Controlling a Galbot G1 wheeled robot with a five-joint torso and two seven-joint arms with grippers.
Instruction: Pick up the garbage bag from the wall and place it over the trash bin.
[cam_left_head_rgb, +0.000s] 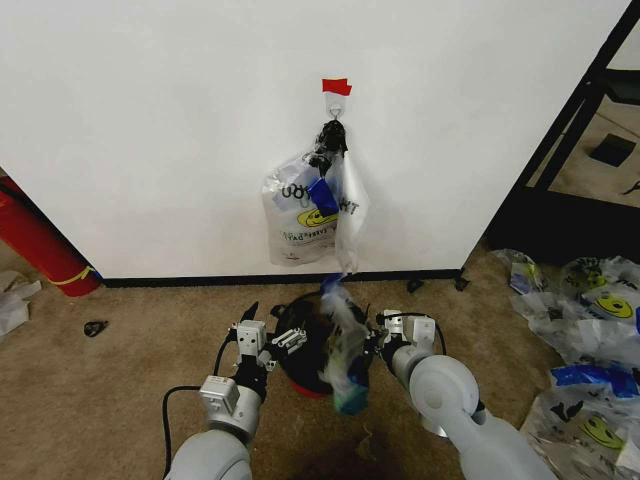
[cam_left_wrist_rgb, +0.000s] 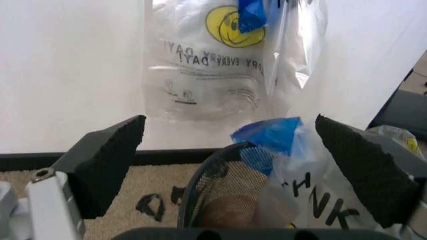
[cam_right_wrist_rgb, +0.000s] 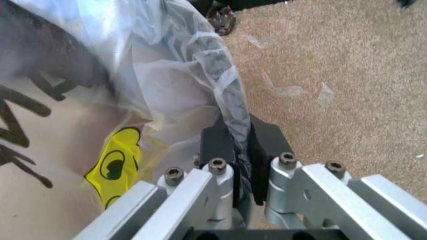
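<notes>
The garbage bag (cam_left_head_rgb: 345, 345), see-through with blue patches, stands crumpled over the right side of the trash bin (cam_left_head_rgb: 297, 330), a black mesh bin with a red base on the carpet below the wall (cam_left_head_rgb: 150, 130). My right gripper (cam_left_head_rgb: 380, 335) is beside the bin's right rim. In the right wrist view it (cam_right_wrist_rgb: 241, 150) is shut on a twisted fold of the bag (cam_right_wrist_rgb: 167, 75), with the mesh rim showing through the plastic. My left gripper (cam_left_head_rgb: 282, 342) hovers at the bin's left rim, open. Its pads (cam_left_wrist_rgb: 110, 155) stand wide apart around the bin rim (cam_left_wrist_rgb: 197, 185) and the bag (cam_left_wrist_rgb: 273, 137).
A thick bunch of like bags (cam_left_head_rgb: 305, 210) hangs from the hook under a red tape strip (cam_left_head_rgb: 337, 87). A long red cylinder (cam_left_head_rgb: 40, 245) leans at the left. A heap of smiley bags (cam_left_head_rgb: 590, 330) covers the carpet at the right, by a black frame (cam_left_head_rgb: 575, 130).
</notes>
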